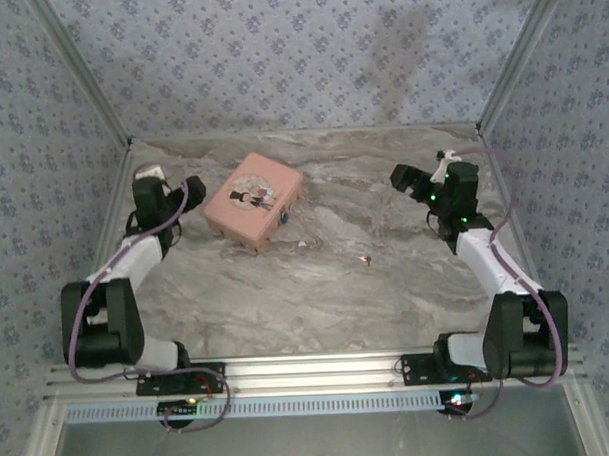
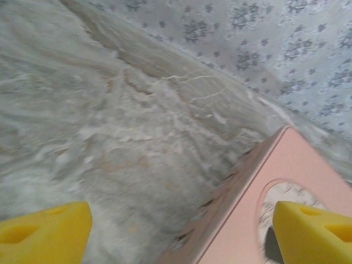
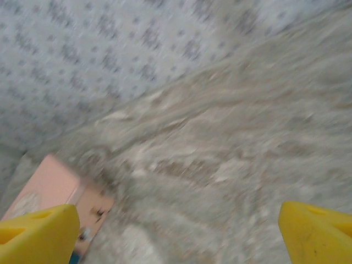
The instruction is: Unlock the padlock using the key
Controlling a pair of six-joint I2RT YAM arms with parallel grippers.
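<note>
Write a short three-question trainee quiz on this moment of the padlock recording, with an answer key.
1. True or false: the left gripper is shut on the pink tin.
2. Where is the padlock? A) at the side of the tin that faces the right arm; B) on top of the tin's lid; C) between the left gripper's fingers.
3. Short answer: is the right gripper holding anything?

Key
1. False. Its jaws stand wide open, with the tin's corner below them.
2. A.
3. No. It is open, with only the table between its fingers.
</note>
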